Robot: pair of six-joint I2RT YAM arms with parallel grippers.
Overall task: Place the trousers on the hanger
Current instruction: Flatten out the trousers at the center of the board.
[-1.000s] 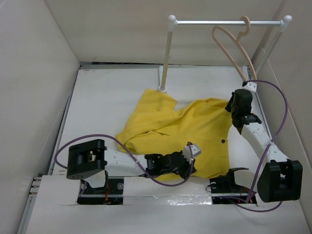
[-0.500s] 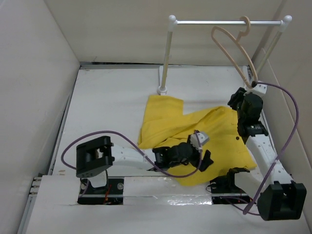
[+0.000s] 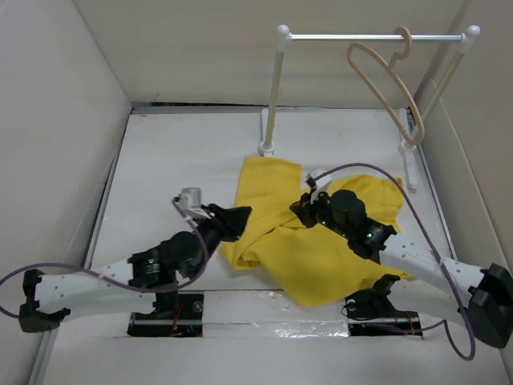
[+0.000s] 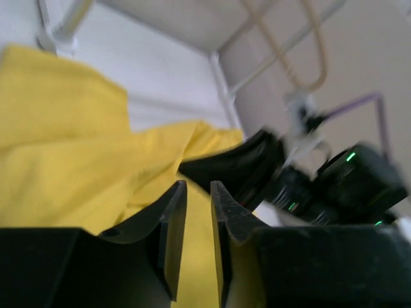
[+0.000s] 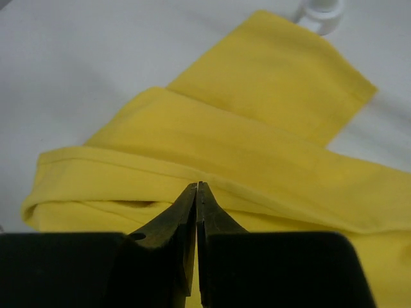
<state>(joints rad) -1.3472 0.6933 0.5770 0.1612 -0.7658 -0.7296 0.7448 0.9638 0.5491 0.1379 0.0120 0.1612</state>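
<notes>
The yellow trousers (image 3: 337,257) lie crumpled and partly folded on the white table, right of centre. The beige hanger (image 3: 393,88) hangs by its hook on the rail at the back right, bare. My left gripper (image 3: 237,218) is high above the trousers' left edge. In the left wrist view (image 4: 198,185) its jaws stand a narrow gap apart with yellow cloth (image 4: 58,147) far beyond the gap. My right gripper (image 3: 298,207) is well above the middle of the cloth. In the right wrist view (image 5: 197,184) its jaws are pressed together, tips in the air above the trousers (image 5: 257,141).
A white rail (image 3: 369,36) on two posts stands at the back right; its left post foot (image 3: 267,147) is just behind the trousers. White walls close in the table on the left, back and right. The two grippers face each other closely.
Both arms have swung. The left gripper went from the trousers' middle to high above their left edge, and the right gripper came from beside the hanger across over the cloth. The trousers have shifted a little to the right.
</notes>
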